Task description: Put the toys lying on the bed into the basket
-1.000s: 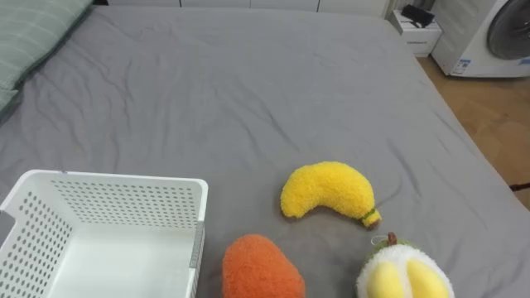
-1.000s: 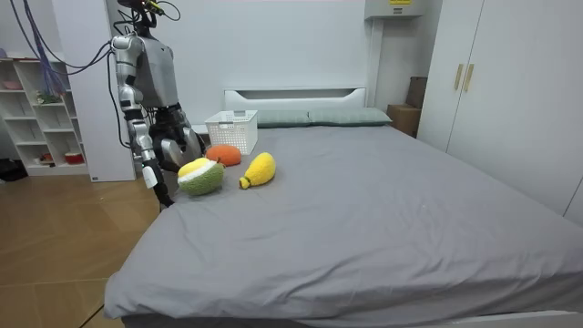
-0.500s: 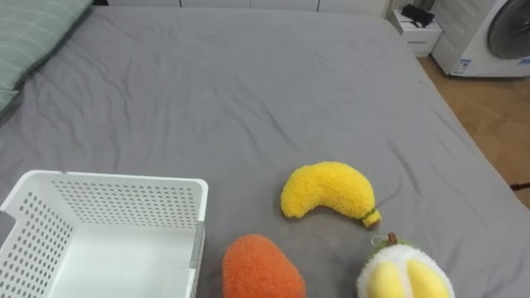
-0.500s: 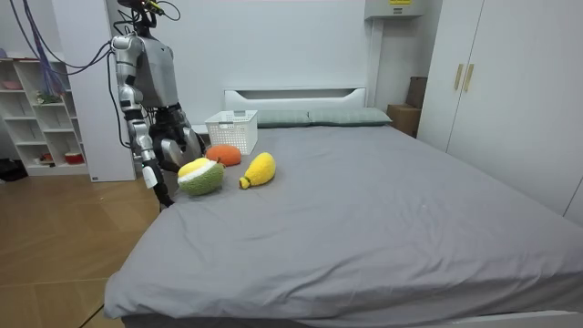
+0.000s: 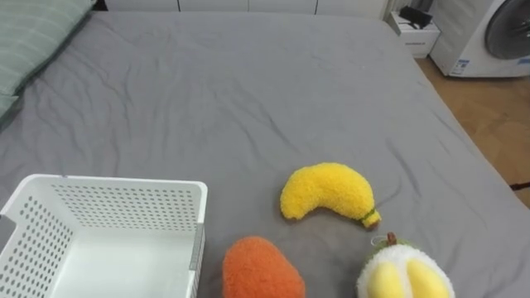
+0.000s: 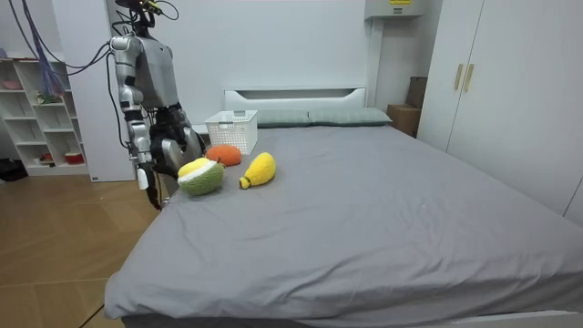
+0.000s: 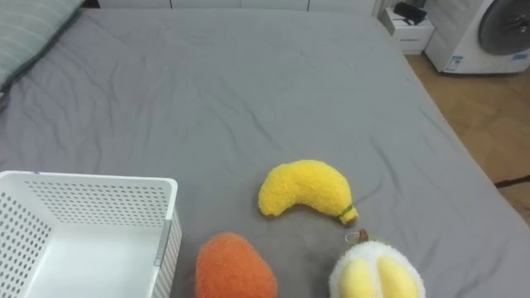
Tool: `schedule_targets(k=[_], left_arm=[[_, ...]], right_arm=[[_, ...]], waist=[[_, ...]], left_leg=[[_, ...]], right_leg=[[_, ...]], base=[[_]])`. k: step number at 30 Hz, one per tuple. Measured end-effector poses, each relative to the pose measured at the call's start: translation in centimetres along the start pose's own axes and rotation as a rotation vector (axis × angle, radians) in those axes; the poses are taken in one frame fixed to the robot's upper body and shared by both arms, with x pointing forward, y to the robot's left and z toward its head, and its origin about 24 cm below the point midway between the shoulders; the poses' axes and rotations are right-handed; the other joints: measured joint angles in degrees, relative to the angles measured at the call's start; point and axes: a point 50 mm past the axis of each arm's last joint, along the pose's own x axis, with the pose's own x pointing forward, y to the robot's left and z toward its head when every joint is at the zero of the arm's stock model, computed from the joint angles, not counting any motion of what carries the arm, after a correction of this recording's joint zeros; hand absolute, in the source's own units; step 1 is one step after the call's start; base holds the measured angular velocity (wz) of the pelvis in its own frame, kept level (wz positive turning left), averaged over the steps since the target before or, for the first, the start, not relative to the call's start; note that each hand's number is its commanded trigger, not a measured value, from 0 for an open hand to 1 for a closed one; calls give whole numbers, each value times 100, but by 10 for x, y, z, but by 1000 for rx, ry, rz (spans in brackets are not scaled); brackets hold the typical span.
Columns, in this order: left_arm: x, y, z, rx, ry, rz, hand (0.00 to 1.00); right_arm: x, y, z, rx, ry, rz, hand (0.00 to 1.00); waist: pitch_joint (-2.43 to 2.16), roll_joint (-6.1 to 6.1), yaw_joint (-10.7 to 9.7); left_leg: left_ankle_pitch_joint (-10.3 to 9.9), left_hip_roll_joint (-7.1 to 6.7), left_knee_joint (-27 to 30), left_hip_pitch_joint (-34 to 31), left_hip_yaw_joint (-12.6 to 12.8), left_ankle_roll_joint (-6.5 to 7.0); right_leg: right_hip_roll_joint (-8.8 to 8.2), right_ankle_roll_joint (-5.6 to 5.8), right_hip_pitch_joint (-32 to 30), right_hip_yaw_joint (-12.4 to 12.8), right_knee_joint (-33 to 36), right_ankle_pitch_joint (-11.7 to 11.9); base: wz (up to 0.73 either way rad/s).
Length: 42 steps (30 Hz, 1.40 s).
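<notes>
Grey bed [image 5: 248, 83]: white basket [image 5: 124, 185], plush banana [image 5: 327, 190], orange toy [image 5: 261, 269], yellow-white toy [image 5: 406, 275]; right robot hand [image 6: 143, 175] bedside, grip unclear.

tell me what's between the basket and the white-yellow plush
The orange plush lies between the basket and the white-yellow plush on the bed, as the left eye view shows.

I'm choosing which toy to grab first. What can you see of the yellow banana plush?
The banana plush is bright yellow, fuzzy and soft-looking, curved, with a small brown tip at its right end. It lies flat on the grey bed sheet, near the robot's edge of the bed. It is apart from the orange plush and the white basket; its tip comes close to the round yellow-and-white plush. Nothing holds it.
</notes>
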Motion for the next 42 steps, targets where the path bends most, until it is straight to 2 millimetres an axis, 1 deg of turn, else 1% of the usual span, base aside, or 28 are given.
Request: schedule_targets(k=[3, 7, 9, 11, 12, 14, 15, 16, 17, 20, 22, 25, 26, 29, 30, 31, 32, 35, 40, 42], left_arm=[[1, 5, 0, -13, 8, 17, 0], [2, 7, -1, 3, 22, 23, 0], [2, 9, -2, 3, 31, 26, 0], [2, 9, -3, 1, 37, 27, 0], [2, 9, -3, 1, 37, 27, 0], [2, 10, -3, -2, 38, 26, 0], [2, 10, -3, -2, 37, 26, 0], [2, 10, -2, -2, 37, 25, 0], [2, 10, -2, -2, 36, 25, 0], [2, 11, -1, -3, 33, 26, 0], [2, 11, 0, -3, 30, 26, 0], [2, 9, 1, 12, 23, 23, 0], [2, 9, 2, 19, 20, 23, 0], [2, 8, 3, 32, 14, 21, 0], [2, 8, 2, 36, 14, 21, 0], [2, 9, 2, 37, 15, 21, 0], [2, 9, 2, 38, 14, 22, 0], [3, 11, 3, 39, 11, 26, 0], [3, 12, 3, 52, 5, 27, 0], [3, 12, 3, 66, 3, 26, 0]], right_arm=[[0, -8, -4, 37, 18, -52, 0], [0, -10, 2, 100, 18, -97, 0], [0, -7, 12, 135, -8, -119, 0], [-1, -2, 30, 117, -80, -138, 0], [-1, -1, 36, 111, -98, -141, 0], [-3, 4, 54, 87, -163, -160, 0], [-4, 5, 59, 75, -176, -168, 0], [-6, 9, 68, 56, -210, -179, 0], [-8, 15, 79, 44, -256, -180, 0], [-16, 25, 99, 4, -363, -195, 0], [-19, 29, 108, -18, -413, -211, 0], [-25, 37, 121, -41, -484, -224, 0], [-27, 39, 126, -35, -507, -225, 0], [-34, 44, 134, -56, -570, -234, 0], [-37, 47, 137, -57, -593, -228, 0], [-44, 52, 142, -75, -649, -214, 0], [-52, 57, 147, -108, -712, -199, 0], [-64, 69, 157, -167, -825, -165, 0], [-74, 83, 162, -281, -911, -118, 0], [-78, 87, 163, -290, -930, -100, 0]], waist=[[4, -7, -20], [5, -24, -96], [5, -27, -132], [2, -19, -136], [3, -20, -135], [-3, -43, -138], [-7, -53, -134], [-26, -74, -125], [-32, -84, -127], [-40, -76, -121], [-39, -75, -120], [-11, -73, -76], [-9, -72, -41], [-6, -83, 12], [-9, -67, 11], [2, -80, 9], [-4, -73, 10], [-11, -86, 15], [-9, -94, 15], [-6, -78, 16]], left_leg=[[1, -2, -7, 18, 1, 1], [0, 1, 12, 35, 15, 1], [0, -1, 14, 50, 25, 1], [1, -1, 18, 43, 36, 3], [1, -1, 20, 34, 39, 3], [1, -2, 13, 6, 44, 3], [1, -2, 7, 0, 51, 3], [2, -2, -1, -4, 66, 3], [5, -7, 2, -39, 79, 5], [31, -3, 8, -26, 122, 1], [33, 1, 8, -22, 122, -2], [33, 7, 1, -30, 149, -3], [33, 10, -4, -39, 164, -3], [35, 6, -26, -43, 169, -3], [37, 6, -31, -43, 176, -3], [41, 6, -42, -43, 181, -4], [50, 5, -68, -38, 186, -7], [54, 6, -80, -35, 188, -8], [55, 8, -85, -35, 187, -8], [55, 9, -85, -37, 188, -9]], right_leg=[[-4, 2, 4, 8, 6, -12], [-9, -1, 7, 19, 36, -29], [-15, -4, -27, 27, 98, -41], [-11, -4, -84, 92, 109, -43], [-9, -4, -102, 110, 113, -39], [-5, -3, -117, 124, 117, -37], [-4, -2, -124, 135, 122, -38], [-3, -3, -150, 151, 145, -38], [-9, -7, -210, 157, 202, -48], [-3, -7, -199, 152, 177, -47], [0, -9, -200, 139, 178, -46], [2, -9, -238, 156, 180, -47], [4, -9, -259, 157, 187, -48], [2, -10, -277, 172, 192, -47], [3, -10, -281, 173, 192, -47], [4, -10, -284, 188, 195, -47], [11, -10, -289, 218, 194, -47], [15, -11, -285, 219, 188, -46], [14, -12, -247, 211, 191, -44], [13, -12, -250, 211, 189, -44]], base=[[0], [0], [-7], [-12], [-9], [-2], [-4], [-6], [-5], [-1], [2], [-4], [-6], [-1], [0], [-4], [-4], [0], [0], [0]])
